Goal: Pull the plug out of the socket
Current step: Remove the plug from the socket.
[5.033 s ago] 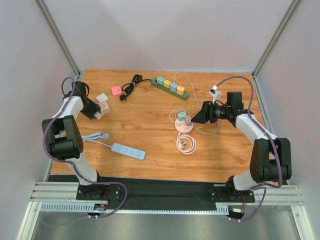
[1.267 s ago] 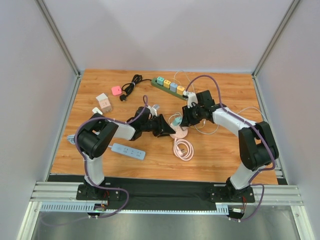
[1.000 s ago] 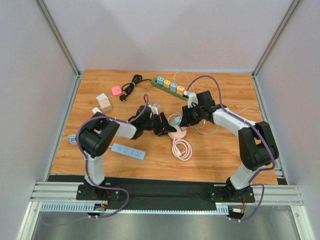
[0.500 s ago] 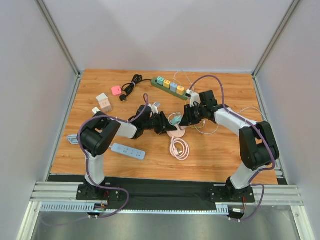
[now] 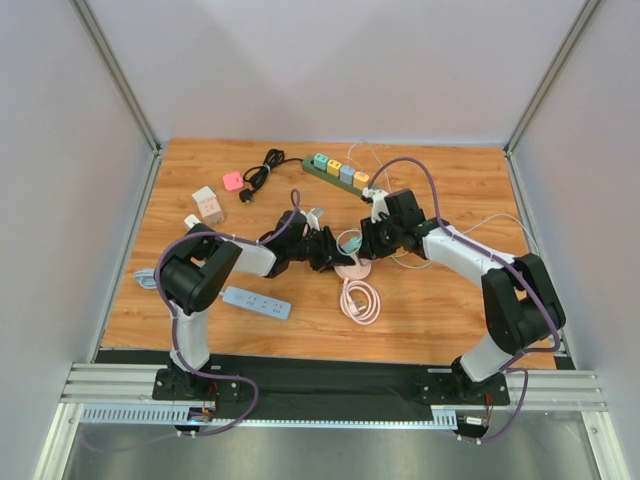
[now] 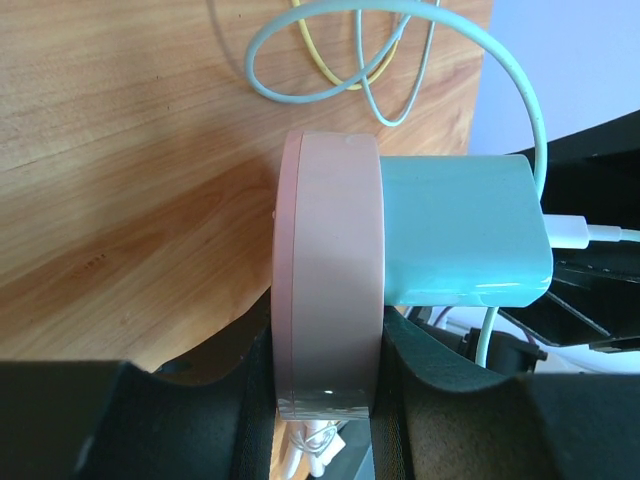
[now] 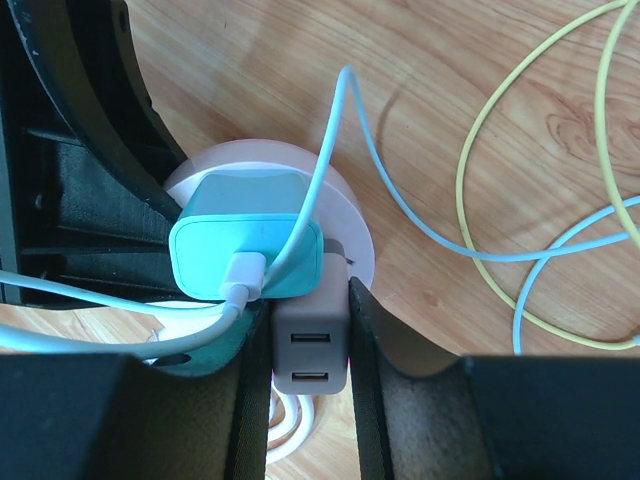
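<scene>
- Left pincer (image 6: pixel 325 405) clenched on the pink socket (image 6: pixel 325 290), mid-counter (image 5: pixel 450 320).
- Right pincer (image 7: pixel 305 320) grasping the beige plug (image 7: pixel 310 365), which sits on the socket just beside a teal plug (image 7: pixel 245 235).
- A white cable (image 6: pixel 570 232) leaves the teal plug.

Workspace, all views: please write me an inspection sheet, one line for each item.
Surface: wooden table, no damage seen.
Job's things: grey USB plug and teal charger both sit in the pink round socket.
Clutter: green power strip, blue power strip, black cord, small cubes.
Claws: left claw clamps the socket; right claw grips the grey USB plug.
Cables: white lead leaves the teal charger; yellow cable loops loose; pink cable coiled.
Surroundings: pale walls, metal frame posts.
</scene>
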Robot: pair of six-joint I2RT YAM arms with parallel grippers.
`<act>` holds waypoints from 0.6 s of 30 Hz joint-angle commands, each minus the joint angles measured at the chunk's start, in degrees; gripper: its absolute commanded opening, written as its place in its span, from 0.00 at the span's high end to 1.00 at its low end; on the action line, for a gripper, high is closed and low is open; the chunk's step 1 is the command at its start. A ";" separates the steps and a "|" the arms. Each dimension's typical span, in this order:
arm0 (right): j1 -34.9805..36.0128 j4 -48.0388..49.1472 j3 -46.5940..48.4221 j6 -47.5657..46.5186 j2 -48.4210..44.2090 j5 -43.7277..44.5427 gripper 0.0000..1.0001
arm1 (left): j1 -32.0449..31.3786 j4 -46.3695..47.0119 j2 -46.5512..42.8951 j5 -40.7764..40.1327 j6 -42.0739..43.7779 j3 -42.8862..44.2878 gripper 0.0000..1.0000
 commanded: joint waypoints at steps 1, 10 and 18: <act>0.26 2.56 2.77 -1.78 -2.67 -4.11 1.00 | 0.53 -3.81 -1.22 -5.13 3.04 -0.24 1.00; -11.17 1.32 1.90 -2.49 -1.26 -17.84 1.00 | 2.64 2.62 -2.01 -1.70 2.87 -4.99 1.00; -0.73 2.46 2.60 -0.99 -5.64 -3.38 1.00 | 2.55 -1.85 -0.96 -3.28 3.13 -1.48 1.00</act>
